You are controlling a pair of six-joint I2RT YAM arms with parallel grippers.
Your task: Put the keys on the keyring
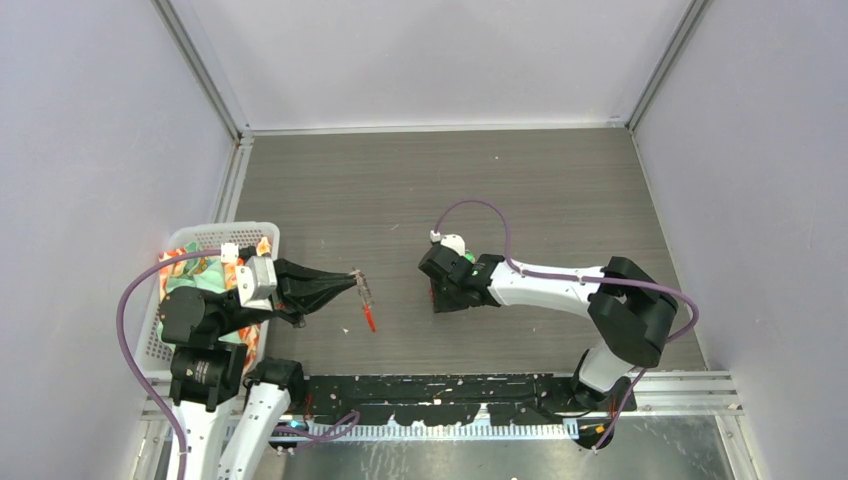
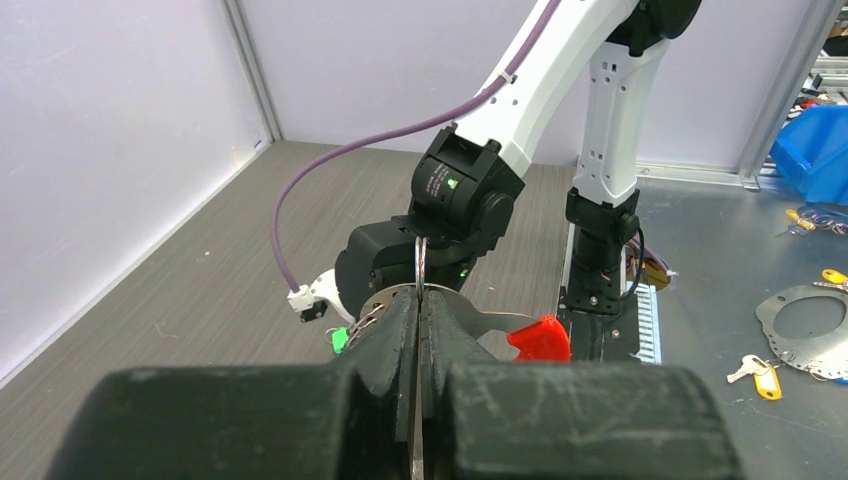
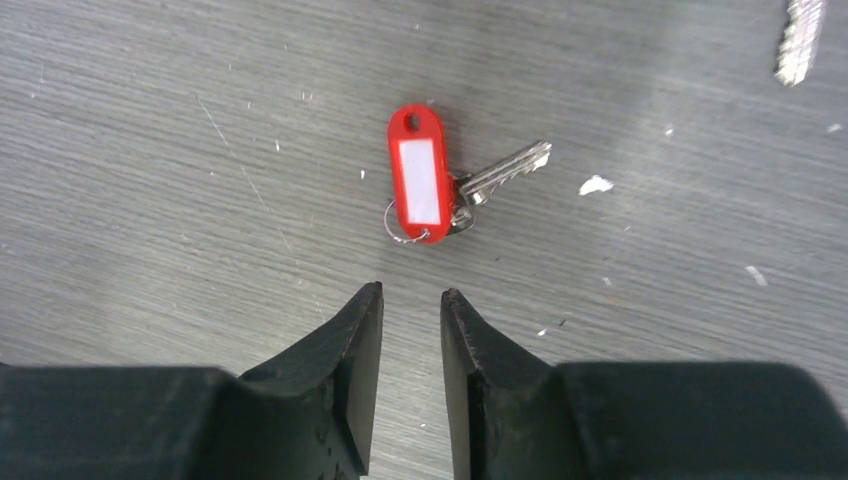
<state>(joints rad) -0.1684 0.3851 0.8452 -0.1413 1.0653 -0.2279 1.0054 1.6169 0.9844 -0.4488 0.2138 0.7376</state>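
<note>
Nearest, the left claw [image 2: 418, 305] is clamped on the keyring [image 2: 421, 262], holding the loop upright with its red strip [image 1: 369, 315] beside it. Farther out, the right claw [image 3: 411, 300], jaws slightly apart and empty, hovers just short of the red-tagged key [image 3: 420, 180], which lies flat on the table [image 3: 150, 150]. This looks like the pick-up step: next it should descend, pinch the key, and carry it to the held loop.
</note>
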